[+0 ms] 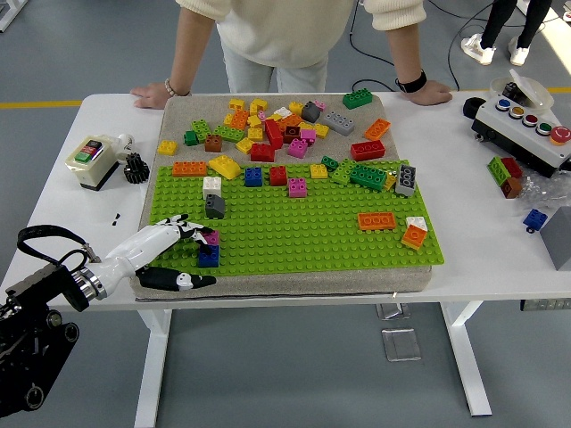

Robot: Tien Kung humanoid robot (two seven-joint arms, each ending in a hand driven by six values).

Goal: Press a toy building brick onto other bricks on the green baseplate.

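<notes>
The baseplate [294, 232] lies on a pad [285, 278] in the middle of the bench [486, 254]. Loose bricks [285, 125] are heaped on the pad behind the baseplate. At the baseplate's near left corner stands a small brick pair [209, 251], with the left hand [165, 254] just left of it. A switch box [89, 160] sits far left, a button box [526, 129] far right.
</notes>
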